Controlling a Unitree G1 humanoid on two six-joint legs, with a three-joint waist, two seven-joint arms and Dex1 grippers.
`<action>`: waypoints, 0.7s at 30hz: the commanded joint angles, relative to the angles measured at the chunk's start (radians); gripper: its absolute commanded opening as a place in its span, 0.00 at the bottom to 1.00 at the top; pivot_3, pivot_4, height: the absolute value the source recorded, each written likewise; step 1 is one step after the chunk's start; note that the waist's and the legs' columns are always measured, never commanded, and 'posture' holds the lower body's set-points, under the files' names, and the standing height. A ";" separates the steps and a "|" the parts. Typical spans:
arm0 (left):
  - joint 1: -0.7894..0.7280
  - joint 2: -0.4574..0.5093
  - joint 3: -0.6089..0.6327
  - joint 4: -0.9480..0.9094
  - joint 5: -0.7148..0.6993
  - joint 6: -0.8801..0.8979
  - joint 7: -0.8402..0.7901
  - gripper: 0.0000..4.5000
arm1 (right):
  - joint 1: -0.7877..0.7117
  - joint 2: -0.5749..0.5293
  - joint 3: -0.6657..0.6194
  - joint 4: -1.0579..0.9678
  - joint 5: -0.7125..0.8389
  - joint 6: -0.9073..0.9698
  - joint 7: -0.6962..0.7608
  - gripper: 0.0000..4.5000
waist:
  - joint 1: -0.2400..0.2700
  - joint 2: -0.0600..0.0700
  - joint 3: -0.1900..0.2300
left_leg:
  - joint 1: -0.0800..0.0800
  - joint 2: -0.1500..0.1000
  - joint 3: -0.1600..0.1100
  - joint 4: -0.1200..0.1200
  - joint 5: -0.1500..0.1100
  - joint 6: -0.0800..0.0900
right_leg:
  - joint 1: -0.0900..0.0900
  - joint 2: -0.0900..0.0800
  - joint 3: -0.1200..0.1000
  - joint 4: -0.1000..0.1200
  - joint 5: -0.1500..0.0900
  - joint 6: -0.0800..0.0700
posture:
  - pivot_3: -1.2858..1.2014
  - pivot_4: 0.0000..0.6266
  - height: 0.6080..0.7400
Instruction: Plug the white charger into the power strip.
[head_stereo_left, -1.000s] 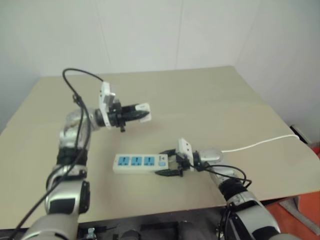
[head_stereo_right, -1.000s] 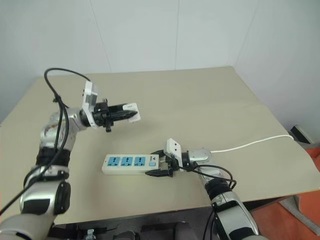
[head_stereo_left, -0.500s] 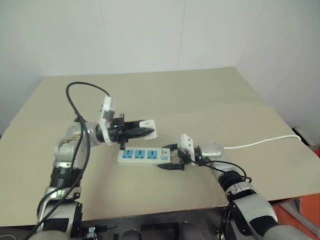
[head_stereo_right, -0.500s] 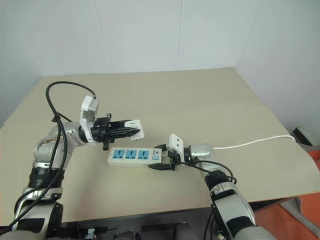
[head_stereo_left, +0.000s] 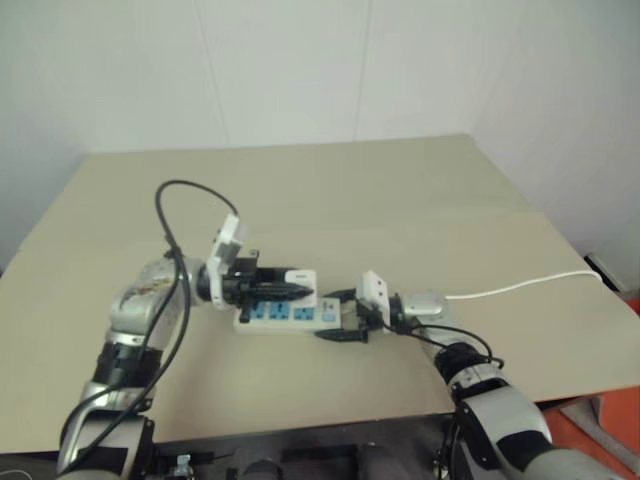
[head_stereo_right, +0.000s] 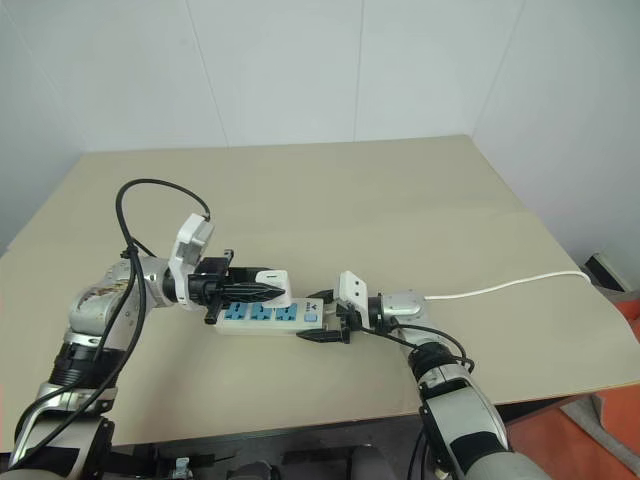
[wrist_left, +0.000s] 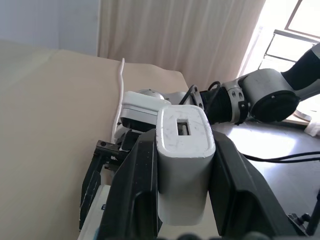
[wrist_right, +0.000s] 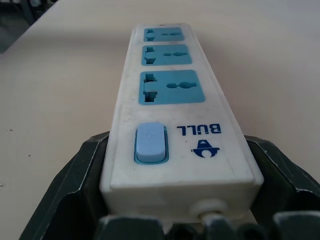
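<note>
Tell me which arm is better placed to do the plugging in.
Left. Its pincer holds the white charger just over the power strip, while the right pincer grips the strip's switch end.

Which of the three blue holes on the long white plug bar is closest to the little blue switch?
The blue socket right beside the pale blue switch on the long white power strip, at the end held by the right gripper's black fingers. The other two lie farther along.
</note>
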 joint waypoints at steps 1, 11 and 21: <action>-0.006 0.015 0.003 -0.028 -0.022 0.000 -0.009 0.22 | -0.028 0.011 -0.020 0.011 0.023 -0.041 0.052 0.76 | -0.001 0.000 0.000 | 0.000 0.000 0.000 0.000 0.000 0.000 | 0.000 0.000 0.000 0.000 0.000 0.000 | 0.52 0.24 1.00; 0.027 0.018 -0.008 -0.044 -0.013 -0.016 -0.008 0.22 | -0.087 0.019 -0.021 0.083 0.001 -0.042 0.091 0.76 | -0.004 0.000 0.000 | 0.000 0.000 0.000 0.000 0.000 0.000 | 0.000 0.000 0.000 0.000 0.000 0.000 | 0.52 0.24 1.00; 0.070 0.011 -0.018 -0.050 0.010 -0.067 0.010 0.22 | -0.089 0.022 -0.017 0.102 -0.028 -0.030 0.100 0.76 | -0.005 0.000 0.000 | 0.000 0.000 0.000 0.000 0.000 0.000 | 0.000 0.000 0.000 0.000 0.000 0.000 | 0.52 0.24 1.00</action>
